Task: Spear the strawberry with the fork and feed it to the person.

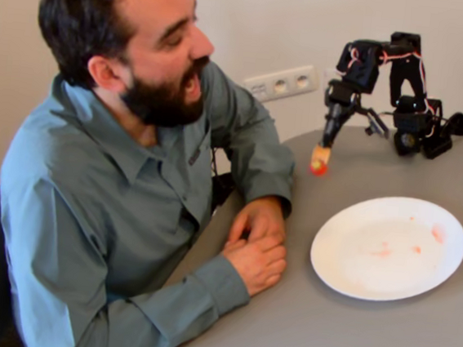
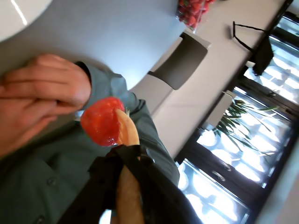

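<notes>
The strawberry (image 1: pixel 319 167) is stuck on the tip of the orange-yellow fork (image 1: pixel 321 155), hanging above the grey table between the plate and the person (image 1: pixel 137 132). My gripper (image 1: pixel 331 132) is shut on the fork and points down and left. The person sits at the left, mouth open, looking toward the arm, hands clasped on the table edge. In the wrist view the strawberry (image 2: pixel 102 120) fills the centre on the fork (image 2: pixel 127 133), held by my gripper (image 2: pixel 122 153), with the person's hands (image 2: pixel 42 93) and grey-green shirt behind it.
A white plate (image 1: pixel 333 269) with faint pink smears lies on the round table at the right. A wall socket strip (image 1: pixel 281 82) is behind. The wrist view shows a tub of red fruit (image 2: pixel 191 9), a grey chair (image 2: pixel 180 60) and a plant.
</notes>
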Robot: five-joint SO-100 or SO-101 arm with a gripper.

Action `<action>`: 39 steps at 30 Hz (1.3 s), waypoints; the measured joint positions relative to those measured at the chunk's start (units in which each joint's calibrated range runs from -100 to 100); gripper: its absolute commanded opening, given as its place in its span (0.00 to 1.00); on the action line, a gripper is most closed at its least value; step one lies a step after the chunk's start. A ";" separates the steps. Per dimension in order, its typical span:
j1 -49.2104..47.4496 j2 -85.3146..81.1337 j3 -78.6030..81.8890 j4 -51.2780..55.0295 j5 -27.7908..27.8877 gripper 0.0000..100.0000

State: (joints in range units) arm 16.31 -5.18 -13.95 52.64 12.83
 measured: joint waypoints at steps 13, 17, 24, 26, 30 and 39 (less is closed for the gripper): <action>8.30 1.01 -0.72 -14.50 8.60 0.01; 9.56 5.06 -3.62 -15.62 10.90 0.01; 10.31 5.90 -5.98 -14.50 10.95 0.01; 10.06 5.90 -6.07 -13.64 10.95 0.01; 10.73 4.80 -6.07 -13.47 10.95 0.01; 12.58 3.79 -6.07 -13.56 14.13 0.01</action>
State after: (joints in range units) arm 28.89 -1.39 -20.02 39.08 26.96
